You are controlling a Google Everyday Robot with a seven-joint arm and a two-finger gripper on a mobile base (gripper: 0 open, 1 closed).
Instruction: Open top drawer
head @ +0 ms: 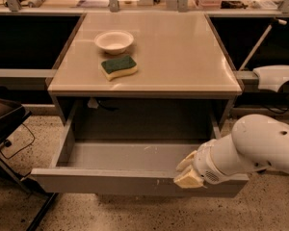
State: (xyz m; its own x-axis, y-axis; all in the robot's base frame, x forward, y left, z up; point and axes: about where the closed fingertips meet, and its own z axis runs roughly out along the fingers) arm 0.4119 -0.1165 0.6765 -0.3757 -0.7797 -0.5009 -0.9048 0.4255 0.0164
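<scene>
The top drawer (111, 181) is pulled far out from under the beige table; its shallow grey inside (120, 155) shows and holds nothing I can see. My gripper (187, 171) sits at the right part of the drawer's front panel, its pale fingers (189, 178) over the top edge of the panel. The white arm (253, 146) reaches in from the right. Small pale scratches show on the front edge just left of the gripper.
On the tabletop (183, 57) stand a white bowl (114, 41) and a green and yellow sponge (119, 67). A dark chair (5, 121) with its legs stands at the left. A shelf with clutter runs along the back.
</scene>
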